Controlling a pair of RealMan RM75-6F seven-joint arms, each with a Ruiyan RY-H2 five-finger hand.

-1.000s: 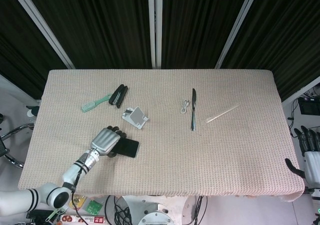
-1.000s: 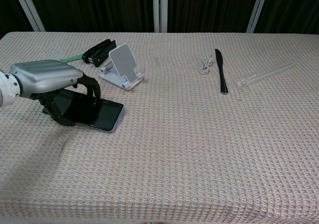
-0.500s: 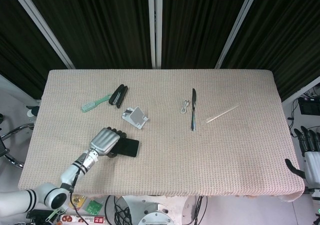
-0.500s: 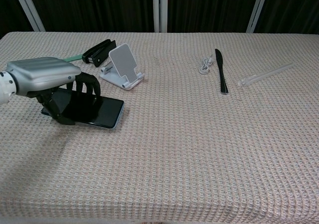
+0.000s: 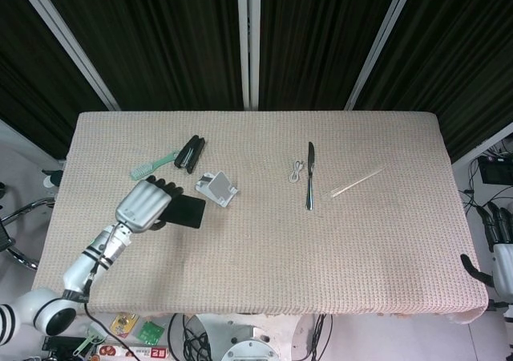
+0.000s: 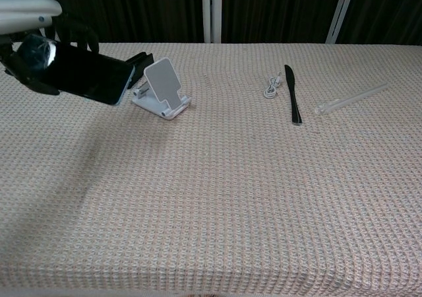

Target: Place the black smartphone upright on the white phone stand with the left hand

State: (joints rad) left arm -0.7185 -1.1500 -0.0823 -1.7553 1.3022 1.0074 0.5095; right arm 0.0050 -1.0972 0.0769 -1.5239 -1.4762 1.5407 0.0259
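My left hand (image 5: 144, 204) holds the black smartphone (image 5: 185, 212) up off the table, lying roughly flat, just left of and nearer than the white phone stand (image 5: 216, 188). In the chest view the phone (image 6: 76, 70) hangs in the air at the upper left, gripped by the left hand (image 6: 30, 20), with the stand (image 6: 162, 89) to its right on the cloth. My right hand (image 5: 498, 245) shows at the far right edge, off the table, its fingers partly out of frame.
A black stapler (image 5: 190, 152) and a green brush (image 5: 153, 165) lie behind the stand. Further right are a coiled white cable (image 5: 296, 171), a black knife (image 5: 310, 174) and a clear straw (image 5: 357, 182). A beige woven cloth (image 5: 321, 249) covers the table.
My left hand has lifted the smartphone off the cloth and carried it up and toward the back left. The stand and the other things have not moved.
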